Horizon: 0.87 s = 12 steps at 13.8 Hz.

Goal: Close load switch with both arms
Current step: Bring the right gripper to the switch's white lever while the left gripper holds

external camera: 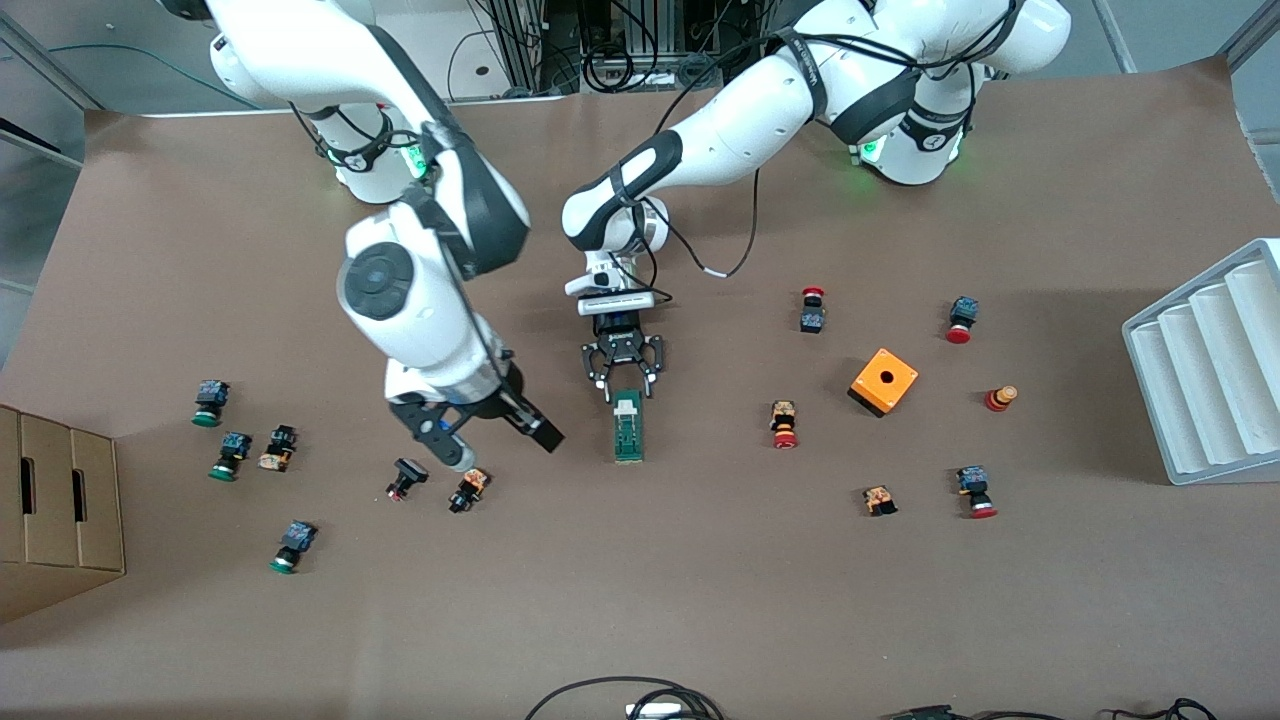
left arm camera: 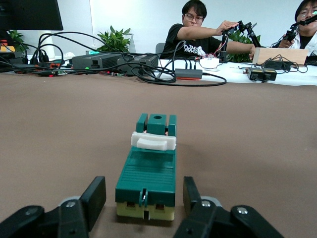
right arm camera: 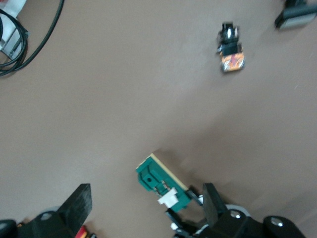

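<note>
The dark-green load switch [external camera: 628, 432] lies flat mid-table with a white lever [external camera: 627, 407] on top. My left gripper [external camera: 626, 388] is low at one end of it, a finger on either side. In the left wrist view the load switch [left arm camera: 148, 171] sits between the fingers [left arm camera: 96, 194] with a small gap on each side, so this gripper [left arm camera: 143, 194] is open. My right gripper [external camera: 493, 437] hangs wide open over the bare table beside the switch, toward the right arm's end. In the right wrist view that gripper [right arm camera: 146, 199] holds nothing, and the load switch [right arm camera: 161, 178] lies near one finger.
Small push buttons [external camera: 468, 490] are scattered over both ends of the table. An orange cube [external camera: 884, 381] sits toward the left arm's end. A white ribbed rack [external camera: 1210, 370] stands at that edge. A cardboard box [external camera: 55, 510] stands at the right arm's end.
</note>
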### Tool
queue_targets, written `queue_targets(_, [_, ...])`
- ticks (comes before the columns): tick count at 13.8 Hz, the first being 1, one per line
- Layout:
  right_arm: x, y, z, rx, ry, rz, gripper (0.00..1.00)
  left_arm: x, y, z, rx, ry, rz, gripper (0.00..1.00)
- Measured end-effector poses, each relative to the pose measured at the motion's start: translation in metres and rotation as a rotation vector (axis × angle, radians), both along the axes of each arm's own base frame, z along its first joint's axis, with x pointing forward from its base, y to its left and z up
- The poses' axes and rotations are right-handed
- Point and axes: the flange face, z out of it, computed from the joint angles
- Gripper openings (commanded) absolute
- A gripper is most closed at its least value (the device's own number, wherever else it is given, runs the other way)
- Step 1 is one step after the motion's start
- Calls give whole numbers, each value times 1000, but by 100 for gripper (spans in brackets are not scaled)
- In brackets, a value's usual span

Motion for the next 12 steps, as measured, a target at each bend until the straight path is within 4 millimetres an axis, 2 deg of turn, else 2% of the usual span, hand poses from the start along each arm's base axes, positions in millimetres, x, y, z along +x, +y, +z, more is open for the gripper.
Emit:
queue_targets(3, [-12, 40, -28, 57, 32, -220, 99, 0, 0, 0, 5, 0, -2, 56])
queue_targets(6, [-22, 70, -56, 54, 75, -325, 90, 1, 0, 0, 31, 2, -9, 54])
queue_targets(9, [-29, 85, -76, 45, 83, -334, 81, 1, -1, 0, 37, 3, -11, 54])
queue_targets(10, [-32, 89, -82, 44, 86, -343, 73, 1, -1, 0, 39, 3, -11, 54])
queue_targets(11, [-34, 93, -87, 44, 88, -354, 71, 1, -1, 0, 39, 3, -11, 54])
queue_targets(12, [-37, 96, -93, 46, 86, -360, 62, 1, -1, 0, 40, 3, -11, 54])
